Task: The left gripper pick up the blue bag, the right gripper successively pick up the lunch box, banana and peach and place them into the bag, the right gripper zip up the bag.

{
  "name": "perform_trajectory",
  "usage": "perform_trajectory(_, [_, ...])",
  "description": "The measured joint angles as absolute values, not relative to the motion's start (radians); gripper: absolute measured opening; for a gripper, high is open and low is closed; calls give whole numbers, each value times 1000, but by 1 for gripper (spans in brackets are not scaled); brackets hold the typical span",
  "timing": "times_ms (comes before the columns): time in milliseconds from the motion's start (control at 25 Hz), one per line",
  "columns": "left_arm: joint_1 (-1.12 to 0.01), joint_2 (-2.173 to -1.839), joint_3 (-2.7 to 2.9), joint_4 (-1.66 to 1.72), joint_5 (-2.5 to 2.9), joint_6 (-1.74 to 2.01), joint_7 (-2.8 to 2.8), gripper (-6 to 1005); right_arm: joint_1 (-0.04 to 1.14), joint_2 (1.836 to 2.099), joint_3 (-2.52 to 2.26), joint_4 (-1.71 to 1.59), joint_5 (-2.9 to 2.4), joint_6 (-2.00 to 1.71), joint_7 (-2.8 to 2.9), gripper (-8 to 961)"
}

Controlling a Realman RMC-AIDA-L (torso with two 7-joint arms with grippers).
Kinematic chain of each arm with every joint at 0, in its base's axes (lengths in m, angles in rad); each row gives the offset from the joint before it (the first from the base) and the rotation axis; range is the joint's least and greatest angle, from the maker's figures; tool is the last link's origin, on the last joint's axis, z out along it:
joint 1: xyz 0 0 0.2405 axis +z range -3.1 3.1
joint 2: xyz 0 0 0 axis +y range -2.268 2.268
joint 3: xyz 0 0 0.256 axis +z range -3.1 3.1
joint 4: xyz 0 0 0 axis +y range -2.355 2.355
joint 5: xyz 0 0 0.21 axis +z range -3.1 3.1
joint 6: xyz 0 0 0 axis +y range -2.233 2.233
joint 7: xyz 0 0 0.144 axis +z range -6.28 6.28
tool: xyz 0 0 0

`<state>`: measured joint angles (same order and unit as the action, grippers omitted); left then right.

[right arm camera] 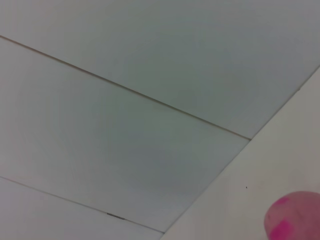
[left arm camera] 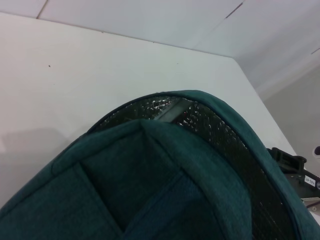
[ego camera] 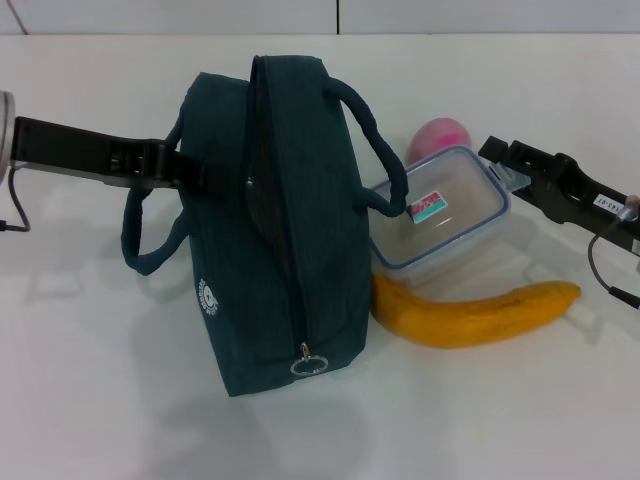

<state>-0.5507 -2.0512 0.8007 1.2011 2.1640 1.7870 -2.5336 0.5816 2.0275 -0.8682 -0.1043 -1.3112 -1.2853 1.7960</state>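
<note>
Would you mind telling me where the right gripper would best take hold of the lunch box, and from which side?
Probably by the short end of the lunch box facing the right gripper, coming in from the robot's right. That end is free, while the blue bag handle crosses its left corner, the banana lies along its near side, and the peach sits behind it.

peach (right arm camera: 294, 216): pink, round, only partly in frame at one corner, brighter magenta patch on its skin | table (right arm camera: 250, 200): white, bare around the peach, edge running diagonally | wall (right arm camera: 125, 100): pale panels behind the table, thin seams crossing at a slant | own gripper: not visible
</note>
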Motion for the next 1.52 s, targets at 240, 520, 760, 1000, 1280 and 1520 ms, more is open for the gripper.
perform_trajectory(240, [-550,-2051,801,1199,2164,1787,-2529,65,580,2028,-868,-104,-1307,-1291,1808,430])
perform_trajectory(520, [-549,-2051,801,1194,2165,1786,-2525,65,580,2028,-868,-104,-1310,-1293,1834,390])
perform_trajectory(760, [-551,-2051,801,1187,2164,1785,-2523,65,584,2028,-879,-104,-1313,-1298,1849,355])
perform_trajectory(1000, [-554,-2051,801,1185,2164,1785,-2519,66,595,2028,-884,-84,-1314,-1314,1859,291])
perform_trajectory(1280, [-557,-2051,801,1176,2164,1785,-2509,66,588,2028,-872,-78,-1304,-1322,1902,111])
perform_trajectory(1520, [-557,-2051,801,1175,2163,1785,-2507,65,566,2024,-868,-81,-1260,-1341,1920,95])
